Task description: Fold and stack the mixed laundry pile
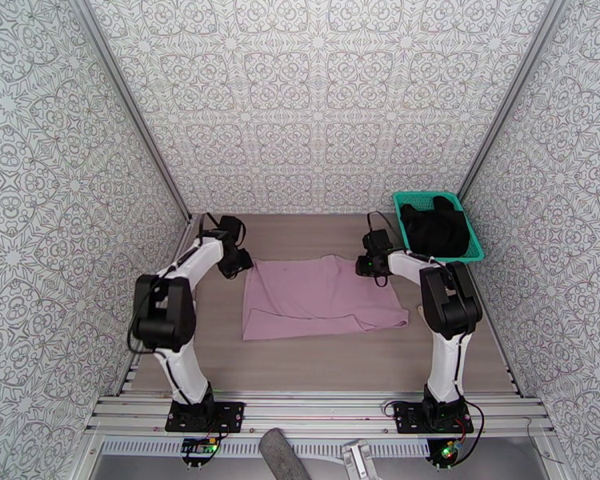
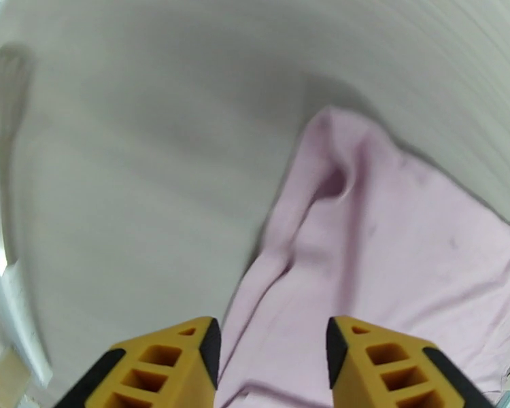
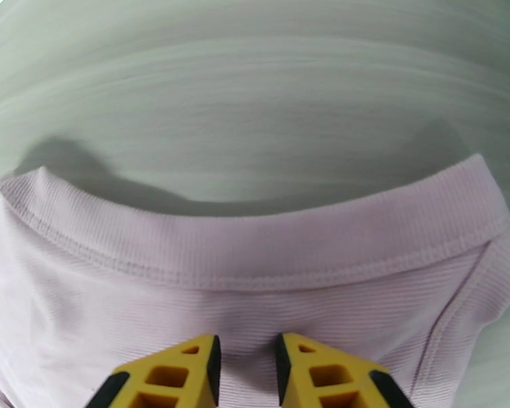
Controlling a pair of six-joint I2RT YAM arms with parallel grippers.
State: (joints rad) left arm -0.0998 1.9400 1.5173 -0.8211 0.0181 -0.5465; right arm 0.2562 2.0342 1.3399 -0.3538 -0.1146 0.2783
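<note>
While the pink shirt lies flat mid-frame, long axis left-right, the left gripper stands half-open and empty at its upper-left corner, and the right gripper is narrowed over the upper-right hem, hold uncertain.

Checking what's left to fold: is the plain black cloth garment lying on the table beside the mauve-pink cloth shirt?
No, the black garment sits inside the teal plastic mesh basket, apart from the shirt.

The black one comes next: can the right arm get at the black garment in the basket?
Probably yes: the teal basket stands just beyond the right gripper, open-topped, nothing lying over the black garment.
</note>
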